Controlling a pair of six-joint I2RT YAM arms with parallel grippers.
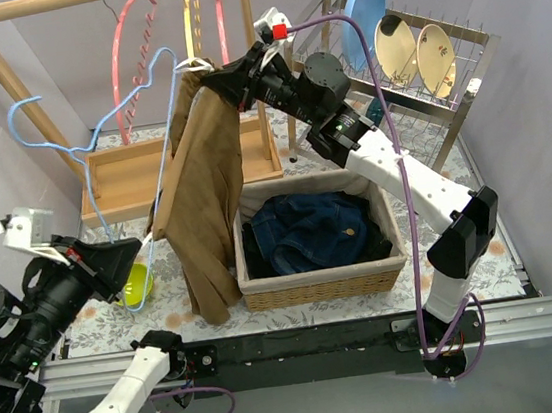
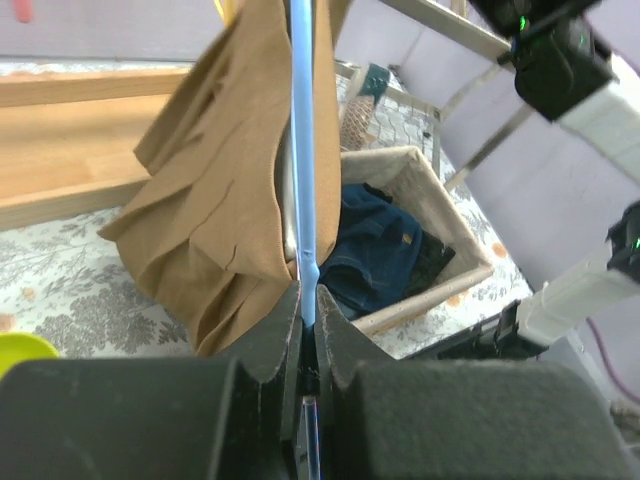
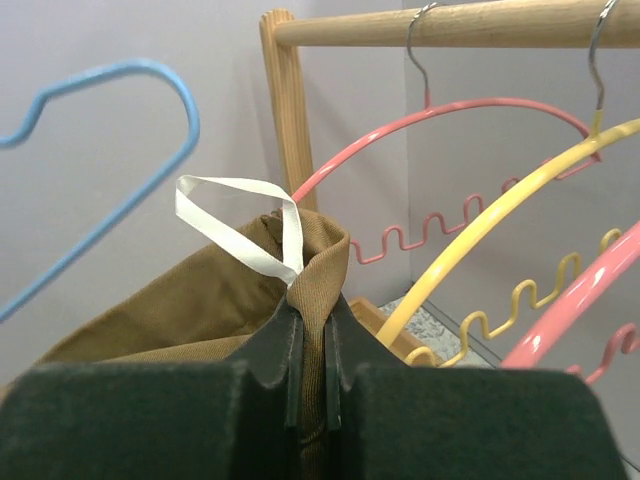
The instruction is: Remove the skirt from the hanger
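A brown skirt (image 1: 203, 185) hangs in the air in front of the wooden rack. My right gripper (image 1: 215, 80) is shut on its waistband (image 3: 320, 265), beside a white loop (image 3: 240, 215). A blue wire hanger (image 1: 96, 138) stands to the skirt's left; its long bar (image 2: 303, 140) runs up across the skirt in the left wrist view. My left gripper (image 1: 131, 256) is shut on the bottom of that bar (image 2: 308, 300). In the top view the hanger's wire lies against the skirt's left edge; whether it still passes through the skirt I cannot tell.
A wicker basket (image 1: 321, 284) with dark blue clothes (image 1: 309, 228) sits under my right arm. The wooden rack (image 1: 125, 170) holds pink (image 1: 131, 53) and yellow hangers (image 1: 192, 15). A dish rack with plates (image 1: 418, 53) stands at back right. A yellow-green bowl (image 1: 136, 284) lies near my left gripper.
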